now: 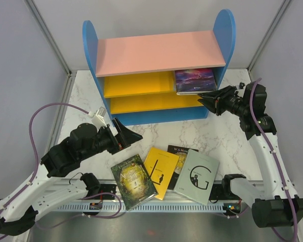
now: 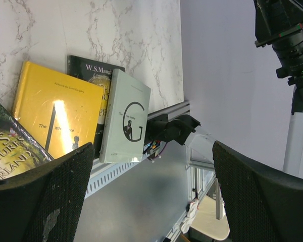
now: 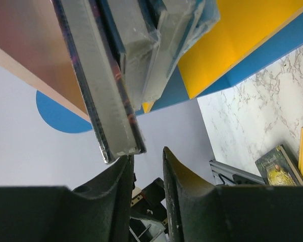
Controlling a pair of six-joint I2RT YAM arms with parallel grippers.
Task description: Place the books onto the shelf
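white marble table (image 1: pixel 217 136), pale grey walls (image 1: pixel 15 50), aluminium corner posts (image 1: pixel 49 36).

Black paperback (image 1: pixel 177 150) mostly covered by yellow paperback (image 1: pixel 160 172) and pale grey "G" paperback (image 1: pixel 197 176), green-gold forest paperback (image 2: pixel 10 151) cut by the left wrist view's edge, stacked books (image 3: pixel 161 35) under purple fantasy paperback (image 1: pixel 194 79) showing only edges

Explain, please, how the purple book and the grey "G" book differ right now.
The purple book lies on the upper yellow board of the shelf, at its right end; the grey "G" book lies on the table near the front edge. The purple cover is dark and pictorial; the grey one is pale with a large letter. Both are thin paperbacks.
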